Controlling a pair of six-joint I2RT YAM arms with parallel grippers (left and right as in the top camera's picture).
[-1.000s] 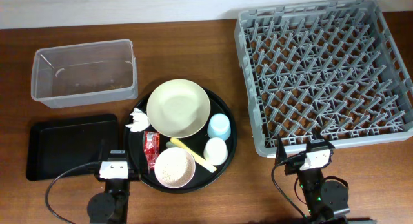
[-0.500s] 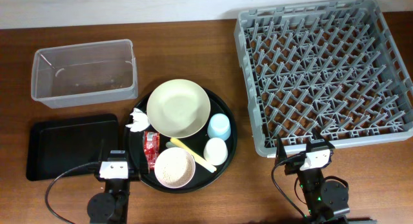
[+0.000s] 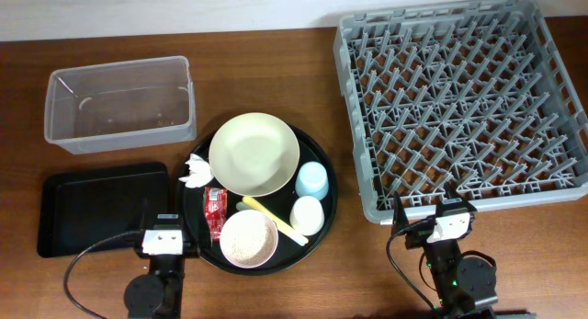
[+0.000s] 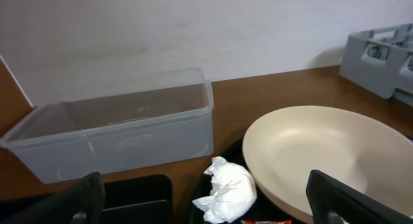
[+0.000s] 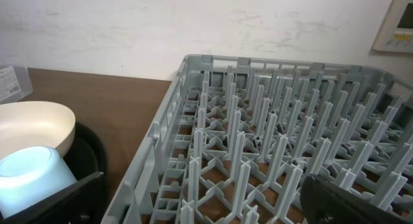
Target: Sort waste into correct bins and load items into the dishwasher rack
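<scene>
Left hand (image 4: pixel 205 180): fingers sit at both lower corners of its wrist view, spread wide, gripping nothing. Right hand (image 5: pixel 205 182): same, jaws wide apart, nothing held. Overhead shows the hands' fingers too, the right hand's more clearly. Only overhead shows the bowl (image 3: pixel 248 238) with a grainy white fill that reads as rice (image 3: pixel 246 234), the white cup (image 3: pixel 307 214) and the yellow utensil (image 3: pixel 274 219), all on the round black tray (image 3: pixel 332 186) at centre, along with the plate (image 3: pixel 254 153), blue cup (image 3: pixel 311 179), tissue (image 3: pixel 196 170) and sachet (image 3: pixel 215 213). Yellow utensil lies diagonal, far-left to near-right, between bowl and white cup, far end at the plate's near rim. Sachet's long axis runs near-far; it lies between tissue and bowl. Clear tub (image 3: pixel 119 71) is far-left on the surface (image 3: pixel 276 62), long axis left-right. Black rectangular tray (image 3: pixel 96 209) sits in front of it on the same axis, just beside the round tray. Rack (image 3: pixel 459 108) is on the right, near the round tray, well apart from the tub. Left wrist adds a low angle: tissue crumpled right at the plate rim, tub's side wall, a rack corner at the right edge. Right wrist adds: rack pegs standing upright, blue cup just beside the plate.
</scene>
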